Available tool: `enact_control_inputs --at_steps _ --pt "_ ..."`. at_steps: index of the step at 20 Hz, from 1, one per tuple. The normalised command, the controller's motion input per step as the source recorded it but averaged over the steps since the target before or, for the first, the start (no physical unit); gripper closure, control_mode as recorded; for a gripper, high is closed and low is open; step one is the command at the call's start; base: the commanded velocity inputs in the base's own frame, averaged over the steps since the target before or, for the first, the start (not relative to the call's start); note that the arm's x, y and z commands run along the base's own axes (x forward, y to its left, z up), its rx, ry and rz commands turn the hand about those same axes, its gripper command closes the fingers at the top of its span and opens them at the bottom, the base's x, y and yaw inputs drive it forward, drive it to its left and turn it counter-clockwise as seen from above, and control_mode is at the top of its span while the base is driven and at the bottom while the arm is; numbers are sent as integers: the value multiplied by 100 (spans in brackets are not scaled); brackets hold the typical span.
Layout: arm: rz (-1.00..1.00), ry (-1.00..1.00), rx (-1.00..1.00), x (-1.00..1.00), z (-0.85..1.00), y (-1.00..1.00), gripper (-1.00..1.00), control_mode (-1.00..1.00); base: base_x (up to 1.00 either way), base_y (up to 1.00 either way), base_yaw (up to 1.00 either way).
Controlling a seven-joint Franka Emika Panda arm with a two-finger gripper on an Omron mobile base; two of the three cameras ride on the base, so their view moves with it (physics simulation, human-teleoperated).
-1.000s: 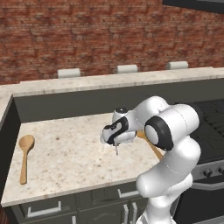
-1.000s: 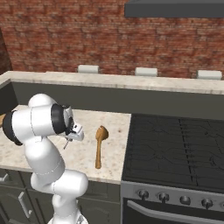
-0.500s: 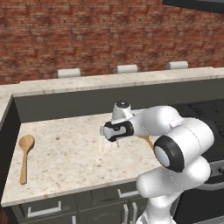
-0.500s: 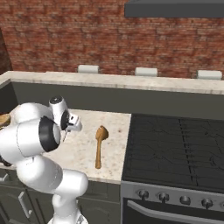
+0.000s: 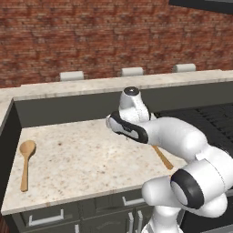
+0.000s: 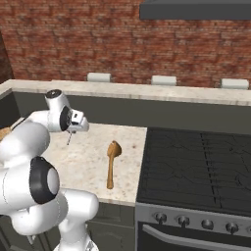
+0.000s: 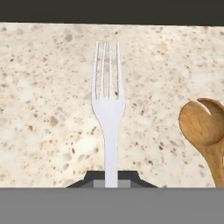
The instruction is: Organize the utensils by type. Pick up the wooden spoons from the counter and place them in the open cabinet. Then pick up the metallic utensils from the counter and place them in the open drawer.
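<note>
Fork (image 7: pixel 108 109) is the thing in play right now: a thin silver one with 4 slim tines and a narrow straight handle, pinched by its handle end in the gripper (image 7: pixel 111 180), whose jaws are pressed tight on it, and it's being carried in the air above the counter (image 5: pixel 82 154). In the hand view the tines point straight away from the hand with the speckled beige stone behind them, and the right base view shows it as a tiny sliver hanging below the gripper (image 6: pixel 74 125). Seems like the step is hauling it off to the open drawer, which I can't spot in any of these views, so the base or arm probably has to swing round first. My advice: keep the squeeze firm since that handle is skinny and slick-looking and could pivot or slip, move smoothly, get the fork low and roughly flat over the drawer before letting go, and don't clip the drawer front with the tines. Both wooden spoons are sitting on the counter, 1 (image 5: pixel 26 161) near the left edge and 1 (image 6: pixel 112 162) by the stove (image 6: pixel 196 166), so that part of the job looks undone to me.
</note>
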Motion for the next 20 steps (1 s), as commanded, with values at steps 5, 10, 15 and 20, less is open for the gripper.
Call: enact_control_inputs --at_steps 5,10,15,20 --pt "0 3 -8 -40 98 -23 100 -100 0 0 0" --pt "1 3 -3 -59 87 -30 100 -100 0 0 0" --pt "4 0 0 -61 70 -22 100 -100 0 0 0" --pt "6 0 0 -53 22 -33 100 -100 0 0 0"
